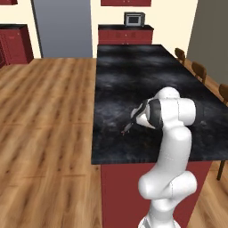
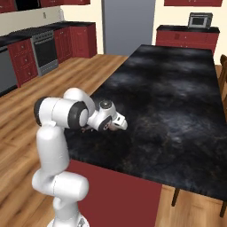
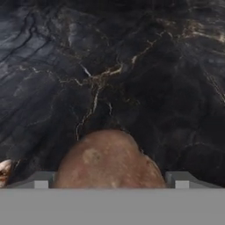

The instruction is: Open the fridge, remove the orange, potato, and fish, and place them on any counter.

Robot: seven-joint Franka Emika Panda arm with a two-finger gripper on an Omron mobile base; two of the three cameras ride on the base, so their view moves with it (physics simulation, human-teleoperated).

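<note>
My gripper (image 3: 112, 179) is down on the black marbled counter (image 3: 132, 66) near its front left corner. The tan-brown potato (image 3: 107, 158) lies on the stone between the two finger tips, with no gap on either side, the jaws closed on it. From the right base view the potato (image 2: 113, 129) peeks out under the hand (image 2: 116, 127). A small slender dark thing, the fish (image 1: 126, 129) by its shape, lies on the counter (image 1: 133, 75) just left of the gripper (image 1: 134, 121). The fridge and the orange are out of view.
The counter's left edge (image 1: 94, 133) and front edge (image 1: 147, 161) run close to the hand. Wooden chairs (image 1: 198, 70) line the far right side. Red cabinets with a microwave (image 1: 134, 19) stand at the back; a stove (image 2: 44, 51) stands at the left wall.
</note>
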